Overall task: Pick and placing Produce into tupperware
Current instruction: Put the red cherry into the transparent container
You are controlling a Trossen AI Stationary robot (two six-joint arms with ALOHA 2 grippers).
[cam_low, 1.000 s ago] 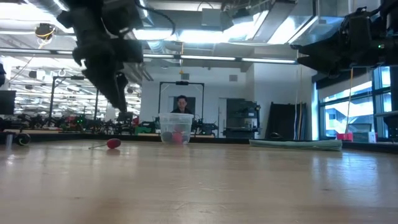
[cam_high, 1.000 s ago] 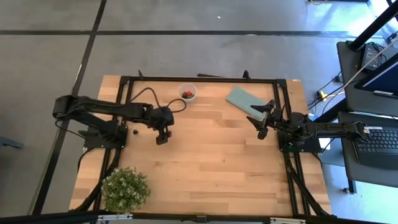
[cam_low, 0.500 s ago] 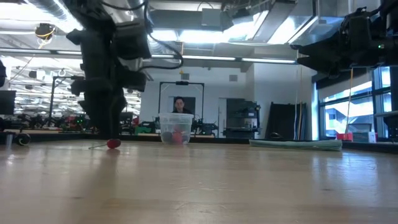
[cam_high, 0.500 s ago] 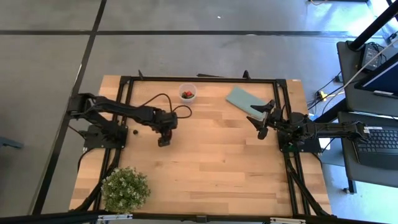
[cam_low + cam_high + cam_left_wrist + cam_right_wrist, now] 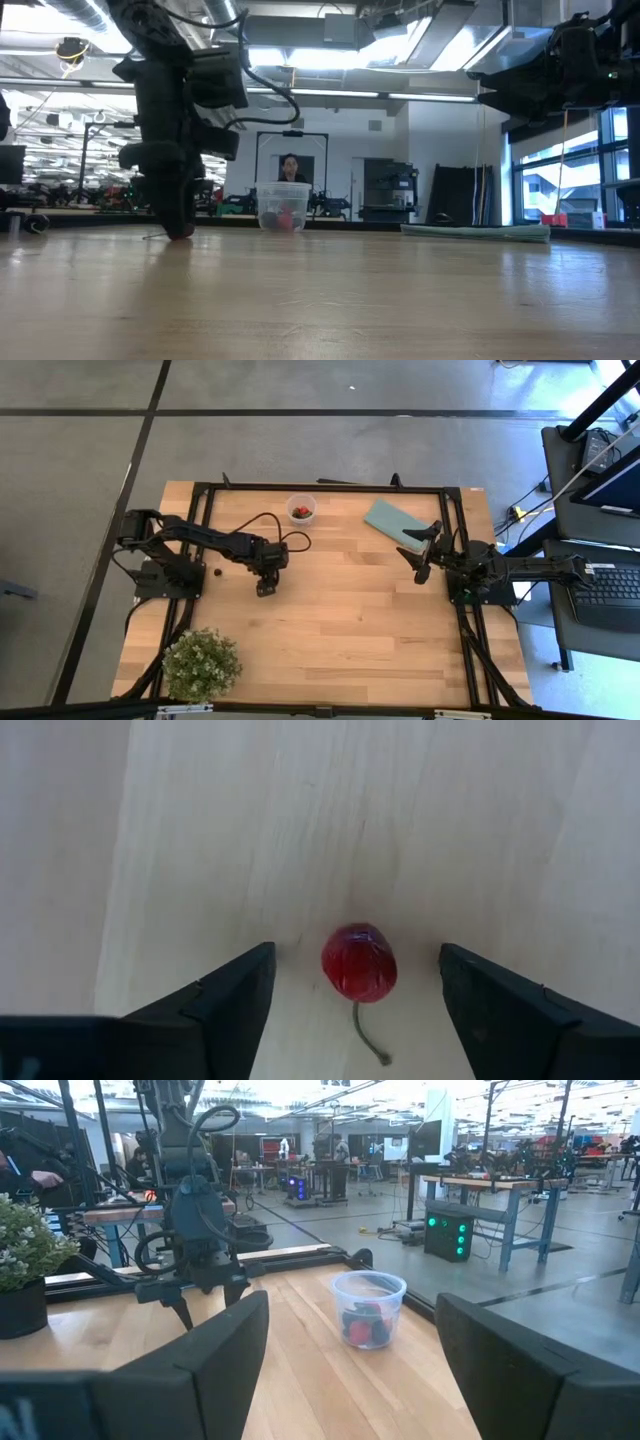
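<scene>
Red and stemmed, the cherry (image 5: 359,963) lies on the wooden table (image 5: 340,620) between your left gripper (image 5: 355,982)'s spread fingers, untouched, well apart from the clear tupperware cup (image 5: 302,509). That cup already holds several red and dark pieces. Your right gripper (image 5: 420,550), fingers apart, hovers beside the teal piece (image 5: 392,524), farther from the cup.

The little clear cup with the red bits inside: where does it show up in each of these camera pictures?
High view: the clear cup sits near the table's far edge, left of centre.
Low view: the cup stands at mid-picture, far across the table.
Left wrist view: not in it.
Right wrist view: the cup stands right of centre.
Shared landmark: the left gripper, nearby in all three.
</scene>
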